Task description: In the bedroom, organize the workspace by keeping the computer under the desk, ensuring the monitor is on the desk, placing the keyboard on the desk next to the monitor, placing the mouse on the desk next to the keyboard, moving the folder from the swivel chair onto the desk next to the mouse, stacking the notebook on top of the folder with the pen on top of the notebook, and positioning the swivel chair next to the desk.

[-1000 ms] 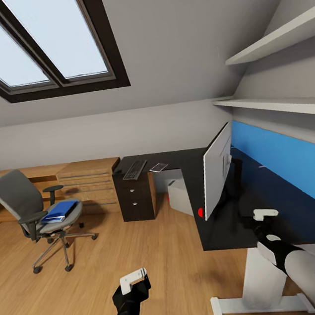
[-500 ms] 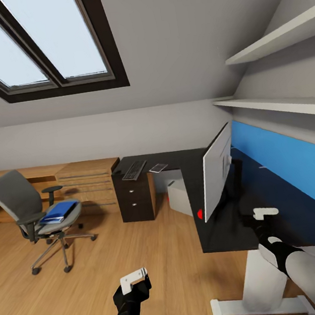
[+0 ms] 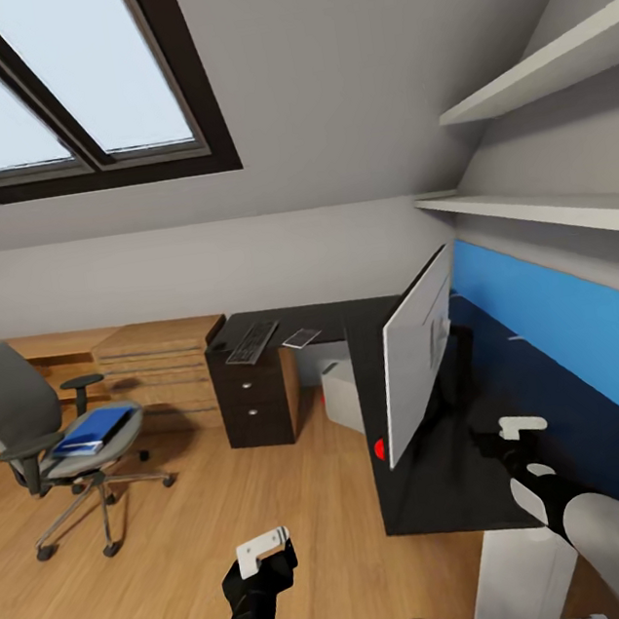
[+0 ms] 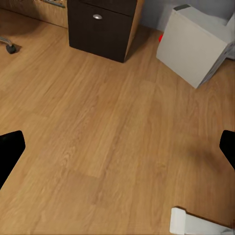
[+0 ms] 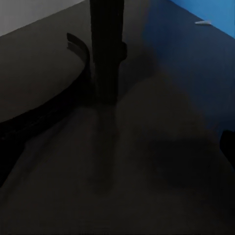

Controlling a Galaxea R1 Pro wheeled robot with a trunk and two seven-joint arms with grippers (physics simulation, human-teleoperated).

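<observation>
Here's the attic bedroom: the swivel chair [image 3: 40,426] sits well left of the desk [image 3: 429,460], and the blue folder [image 3: 90,431] lies on its seat. On the far end of the black desk, above the dark drawer unit [image 3: 253,396], the keyboard [image 3: 252,342] lies just left of the small grey notebook [image 3: 302,337]. The grey computer [image 4: 196,46] tower stands on the wood floor [image 3: 188,563] under the desk, right of the drawers. The monitor [image 3: 414,354] stands on the desk, white back toward us. The left gripper [image 3: 264,548] hangs low over bare floor, fingers spread wide. The right gripper [image 3: 521,427] hovers over the desktop near the monitor's stand [image 5: 106,49]; fingers spread or closed, I can't tell
</observation>
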